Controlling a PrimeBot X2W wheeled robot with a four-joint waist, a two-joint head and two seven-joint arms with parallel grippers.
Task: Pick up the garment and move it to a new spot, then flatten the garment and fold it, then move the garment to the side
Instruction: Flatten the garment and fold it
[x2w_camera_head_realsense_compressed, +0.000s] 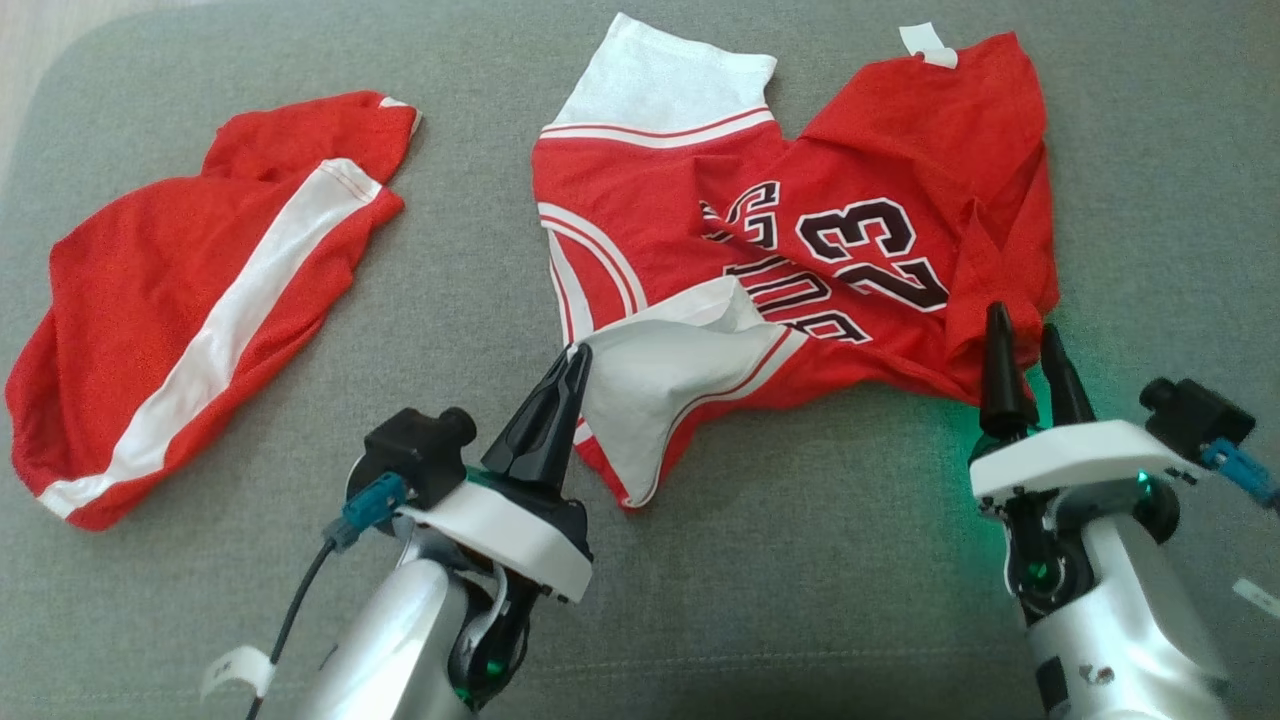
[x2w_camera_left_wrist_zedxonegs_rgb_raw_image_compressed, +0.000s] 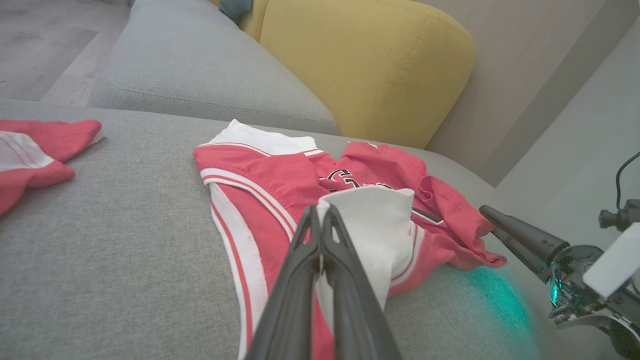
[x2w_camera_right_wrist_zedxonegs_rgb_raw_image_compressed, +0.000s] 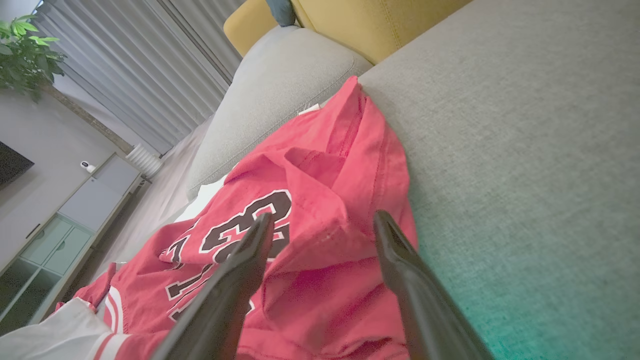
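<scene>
Two red garments lie on the grey fabric sofa seat (x2w_camera_head_realsense_compressed: 820, 580). In the head view, the red basketball jersey with white sleeves and a black 23 (x2w_camera_head_realsense_compressed: 860, 180) is spread, crumpled and partly doubled over itself, across the upper middle and right of the frame. The red shorts with a broad white stripe (x2w_camera_head_realsense_compressed: 150, 320) sit well apart from it at the left.

At lower centre-left, the left gripper (x2w_camera_head_realsense_compressed: 577, 355) has its two dark fingers pressed tight together on the corner of the jersey's near white sleeve (x2w_camera_head_realsense_compressed: 660, 380). That sleeve is pulled into a raised flap. In the left wrist view the same pinch sits in mid-frame (x2w_camera_left_wrist_zedxonegs_rgb_raw_image_compressed: 320, 212), with white cloth standing up just behind the tips.

At the lower right, the right gripper (x2w_camera_head_realsense_compressed: 1024, 325) has its fingers well apart, with the tips at the jersey's near right edge. In the right wrist view the gripper (x2w_camera_right_wrist_zedxonegs_rgb_raw_image_compressed: 324, 220) has a rumpled ridge of red cloth showing between its two spread fingers. I cannot tell whether they are touching it. A green glow falls on the seat just beside that gripper.

Beyond the jersey, in the upper part of the left wrist view, are a mustard-yellow back cushion (x2w_camera_left_wrist_zedxonegs_rgb_raw_image_compressed: 370, 65) and a grey cushion (x2w_camera_left_wrist_zedxonegs_rgb_raw_image_compressed: 200, 65).
</scene>
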